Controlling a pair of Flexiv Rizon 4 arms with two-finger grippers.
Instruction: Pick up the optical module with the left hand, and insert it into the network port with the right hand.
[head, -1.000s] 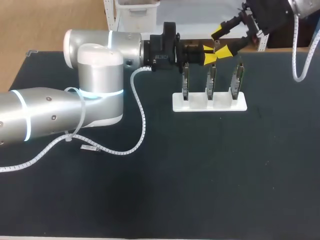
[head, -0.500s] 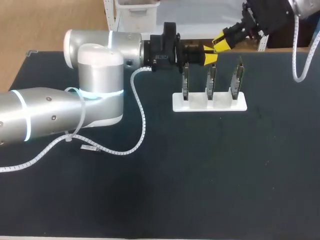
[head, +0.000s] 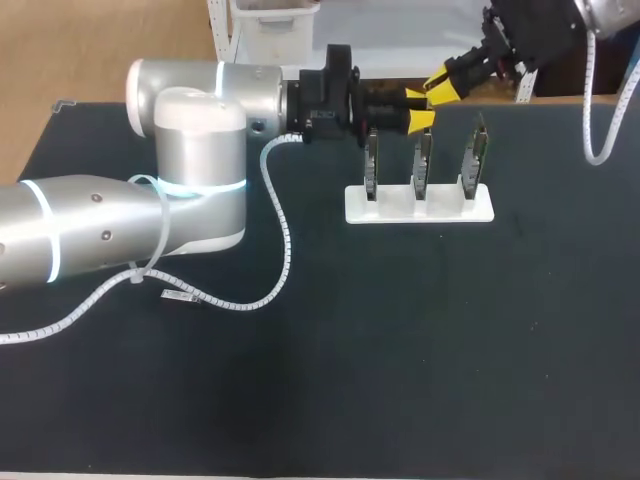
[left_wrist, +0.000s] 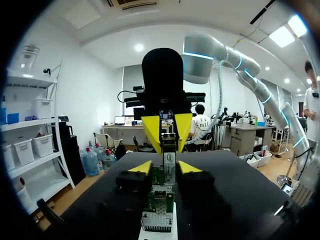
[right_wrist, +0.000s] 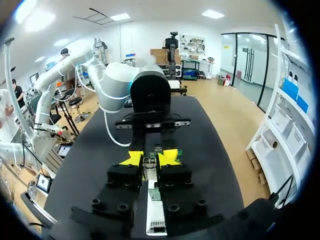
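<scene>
The optical module, a small metal piece with a green board, is held in the air above the white stand. My right gripper is shut on it, its yellow fingertips pressing both sides. My left gripper faces it from the other side, open, and its fingertips stand a little off the module. The stand carries three upright network port boards; the middle one is right under both grippers. The module is too small to make out in the head view.
The white stand sits at the back of the dark table. My left arm's white spiral cable and a small tag lie on the table at the left. The front and right of the table are bare.
My right gripper came in from the right with wide fingers and closed on the module. After that my left gripper's fingers spread apart from it.
</scene>
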